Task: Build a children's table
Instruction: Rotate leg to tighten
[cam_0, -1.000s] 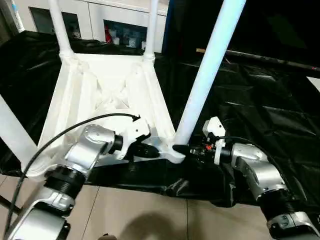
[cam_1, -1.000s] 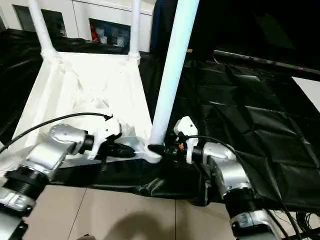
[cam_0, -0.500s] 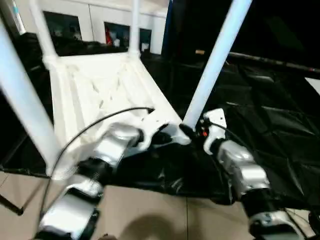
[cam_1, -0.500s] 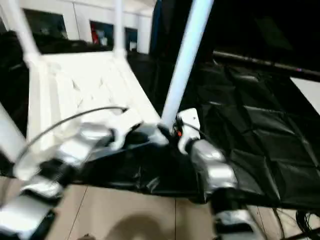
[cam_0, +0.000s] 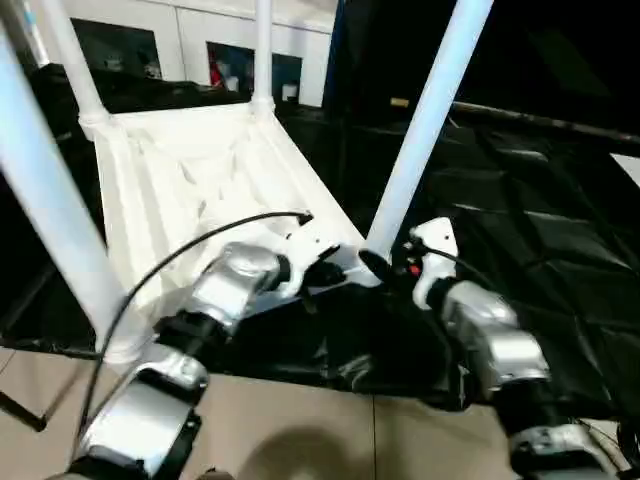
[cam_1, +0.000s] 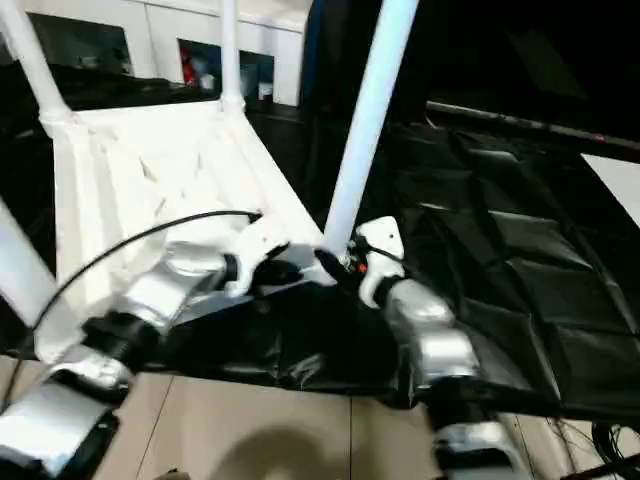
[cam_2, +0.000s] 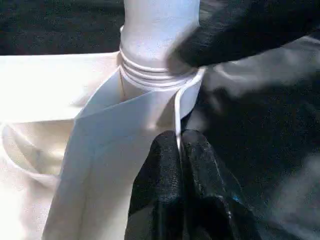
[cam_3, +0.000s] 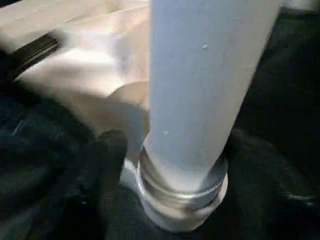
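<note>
Children's table (cam_0: 200, 180) lies upside down on the black-draped work table (cam_0: 540, 200) in the head views, ribbed underside up, reaching from the near edge to the far left, with four tapered legs rising from the corner sockets. The near right leg (cam_0: 425, 120) leans a little right; the left gripper (cam_0: 325, 272) meets the tabletop's near rim just left of its socket and the right gripper (cam_0: 385, 268) sits at the leg's base. In the left wrist view the two black fingers (cam_2: 167, 175) are pinched on the thin rim wall (cam_2: 150, 115) below the threaded collar (cam_2: 157, 75). In the right wrist view black fingers (cam_3: 107, 160) flank the leg's base, standing slightly apart from it, so it doesn't look clearly gripped. The hollow plastic likely handles light, stiff and smooth; gripping low by the socket seems safest, as the long leg would lever a high grip.
</note>
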